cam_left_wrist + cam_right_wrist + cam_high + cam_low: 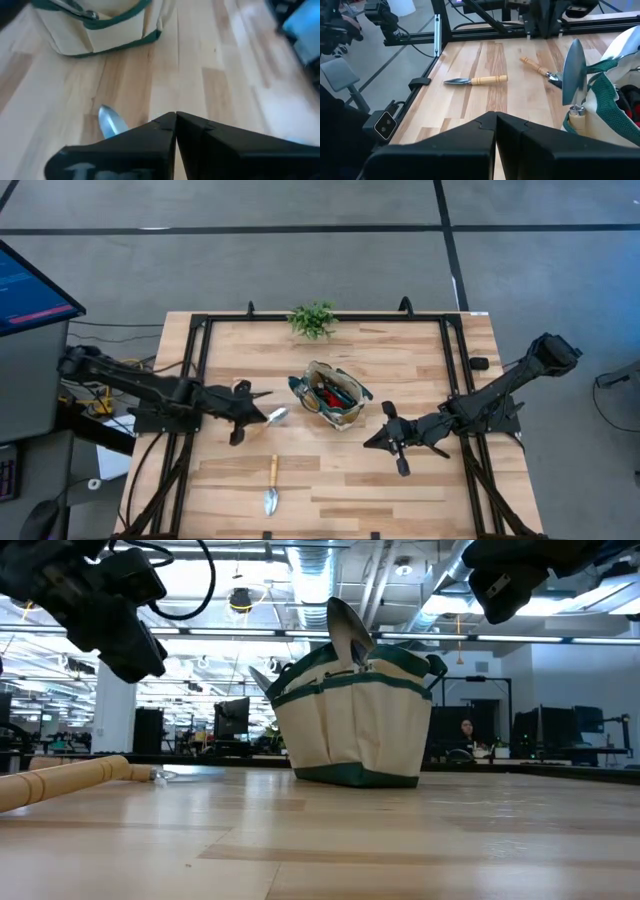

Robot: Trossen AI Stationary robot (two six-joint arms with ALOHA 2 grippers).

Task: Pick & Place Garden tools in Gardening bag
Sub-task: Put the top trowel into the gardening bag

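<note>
The tan gardening bag (333,396) with green trim stands at mid-table, on its base (352,776). A red-and-black item lies inside, and a trowel blade (573,65) sticks up out of its mouth. One wooden-handled trowel (271,485) lies flat near the table's front edge. Another trowel (270,419) lies left of the bag; its silver blade (110,122) shows just beyond my left gripper's shut fingers. My left gripper (265,394) hangs above the table near that trowel, holding nothing. My right gripper (374,439) is shut and holds nothing, raised to the bag's right.
A leafy green plant (312,319) stands at the table's far edge behind the bag. A black frame (203,360) runs round the tabletop. A monitor (30,290) stands off the table's left side. Bare wood lies between the bag and the front edge.
</note>
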